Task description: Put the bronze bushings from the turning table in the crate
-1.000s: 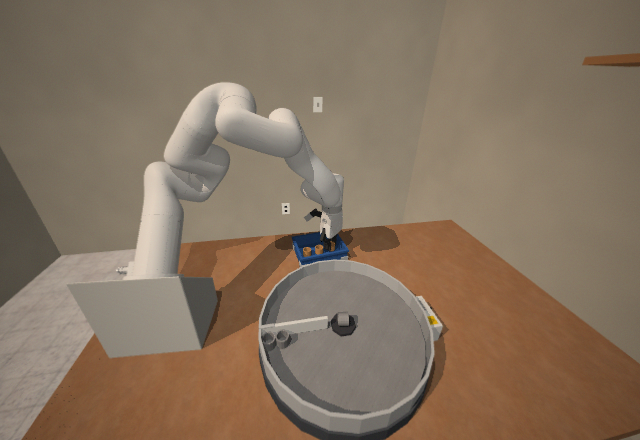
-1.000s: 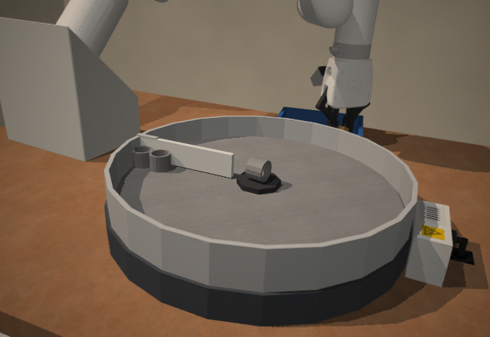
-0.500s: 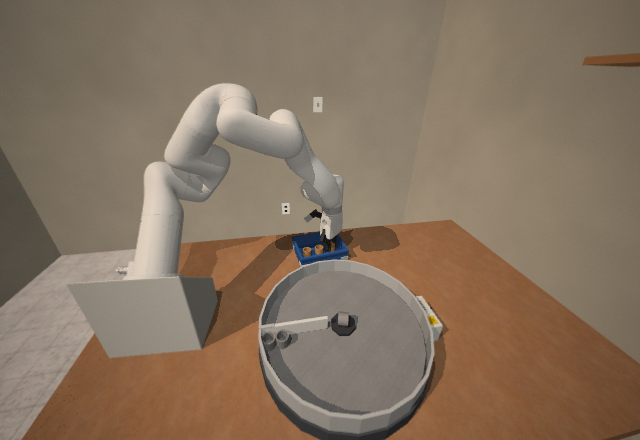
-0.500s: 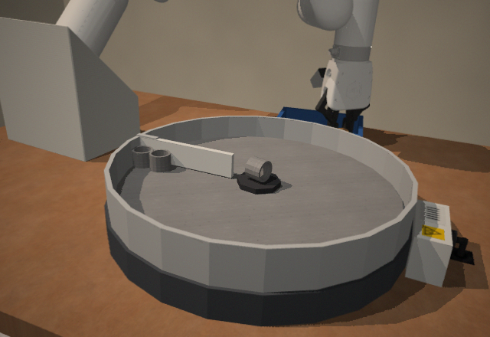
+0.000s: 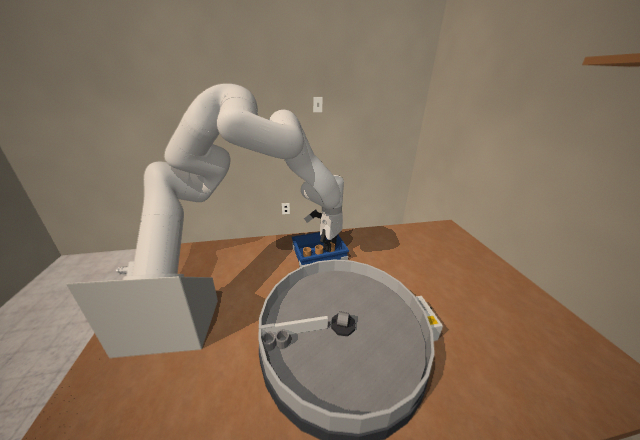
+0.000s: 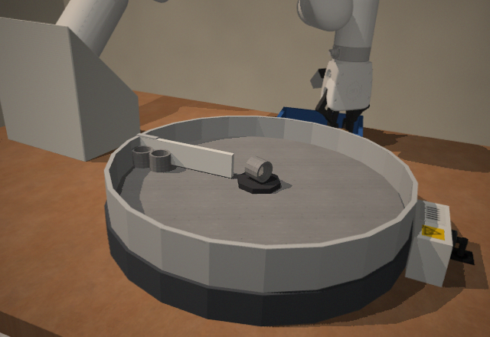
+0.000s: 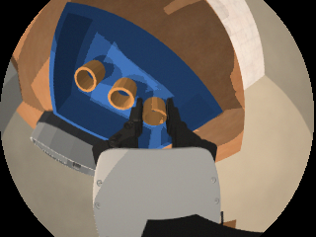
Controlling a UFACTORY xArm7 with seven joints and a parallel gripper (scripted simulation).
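My gripper (image 7: 154,105) is shut on a bronze bushing (image 7: 156,110) and holds it low inside the blue crate (image 7: 125,73). Two more bronze bushings (image 7: 89,77) (image 7: 121,95) lie on the crate floor beside it. In the top view the gripper (image 5: 326,244) reaches down into the crate (image 5: 324,251) behind the turning table (image 5: 346,342). Two steel bushings (image 6: 142,156) (image 6: 160,159) stand against the white guide bar (image 6: 194,156) at the table's left rim. A third steel bushing (image 6: 259,168) lies on its side on the dark hub at the centre.
The arm's grey base block (image 5: 147,313) stands left of the turning table. A white control box (image 6: 431,242) with a yellow label sits at the table's right side. The table's raised rim (image 6: 257,242) lies between crate and disc.
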